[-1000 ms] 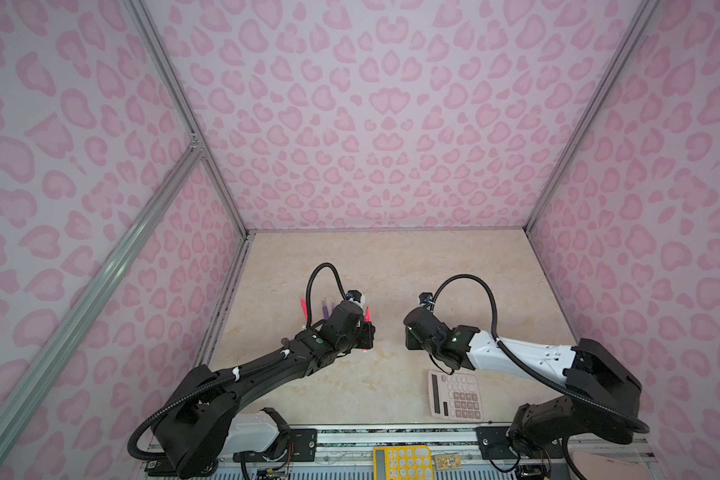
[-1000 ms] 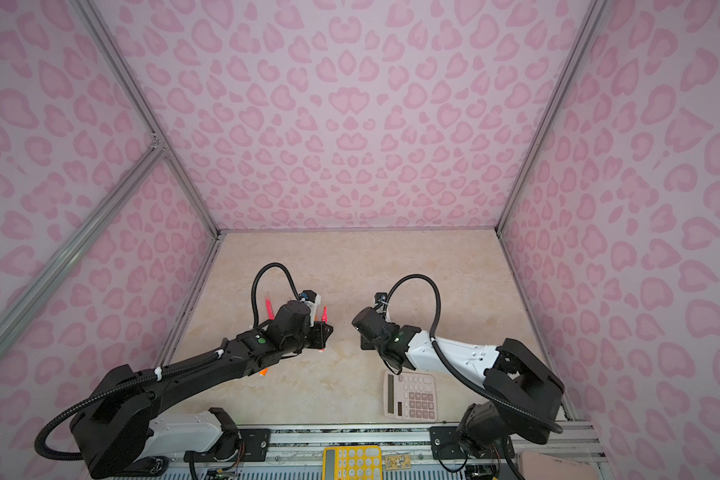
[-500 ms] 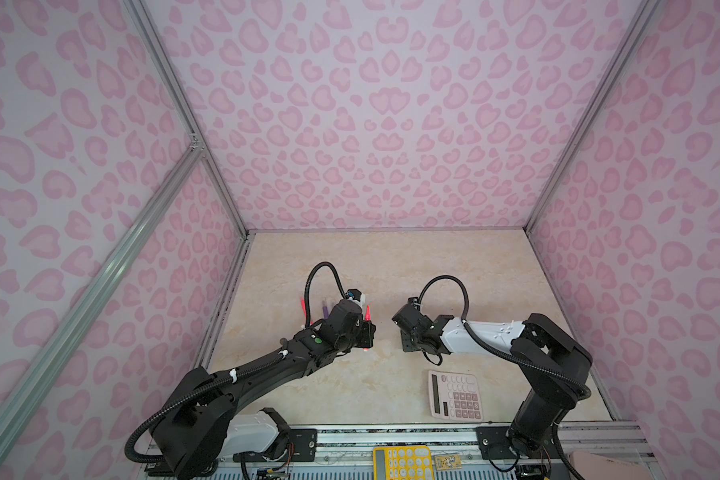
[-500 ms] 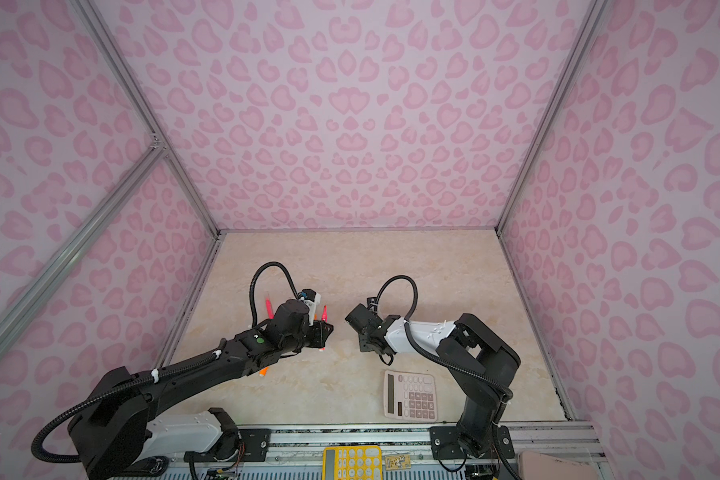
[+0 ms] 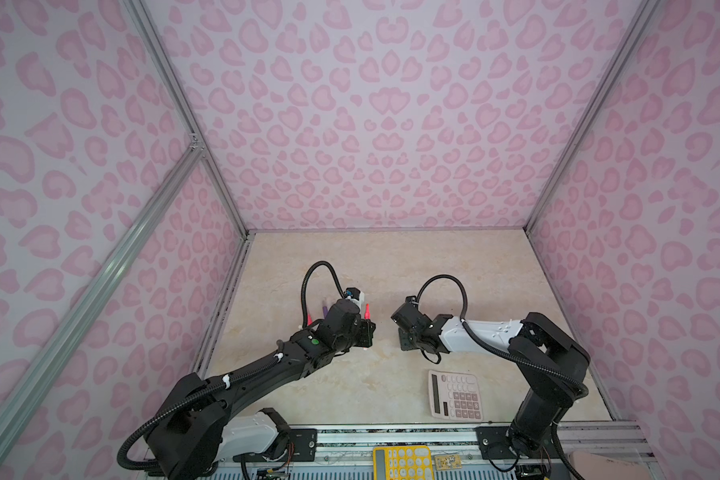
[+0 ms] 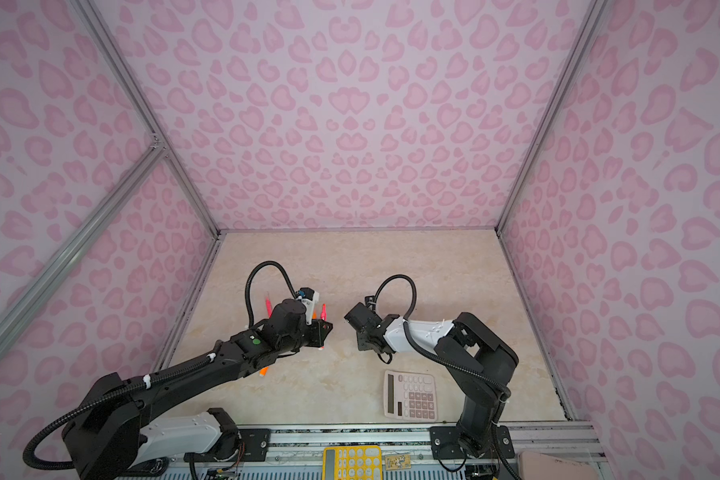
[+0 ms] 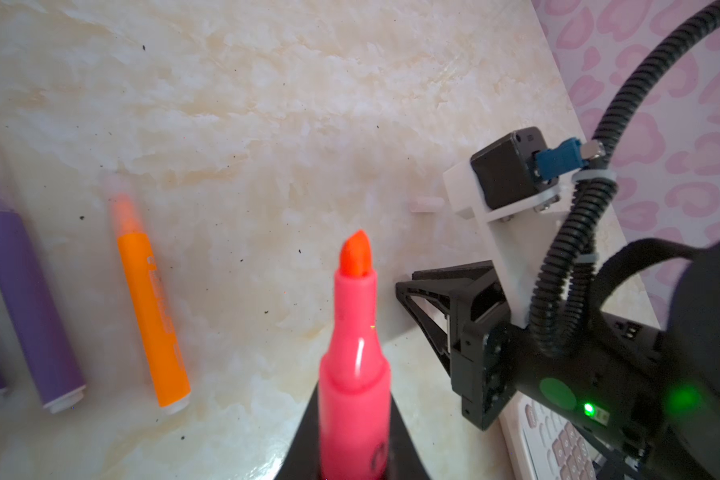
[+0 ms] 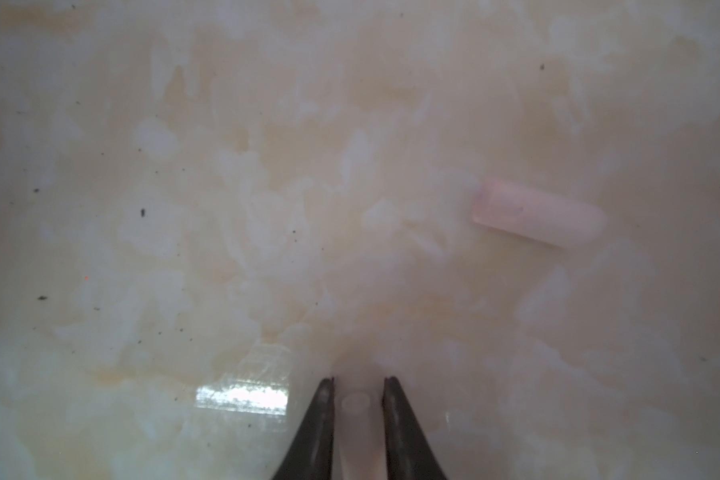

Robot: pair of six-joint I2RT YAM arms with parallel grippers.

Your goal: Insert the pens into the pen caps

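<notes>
Left gripper (image 7: 352, 455) and right gripper (image 8: 358, 380) are both working just past the pale pink calculator (image 5: 456, 395) that's lying near the front of the beige marbled tabletop (image 5: 391, 257). The left one is clamping a pink-red marker pen (image 7: 354, 332), bare tip sticking out. The right one's jaws are sitting either side of a tiny clear plastic cap (image 8: 355, 405) on the table, and I can't tell if they're pinching it. Another pinkish clear cap (image 8: 537, 212) is lying nearby. An orange marker pen (image 7: 152, 316) and two purple marker pens (image 7: 26, 307) are lying to the left gripper's left.

Pink blotch-printed walls (image 5: 387, 116) framed by aluminium struts (image 5: 192, 139) — beige marbled tabletop (image 5: 391, 257) below, evenly lit
</notes>
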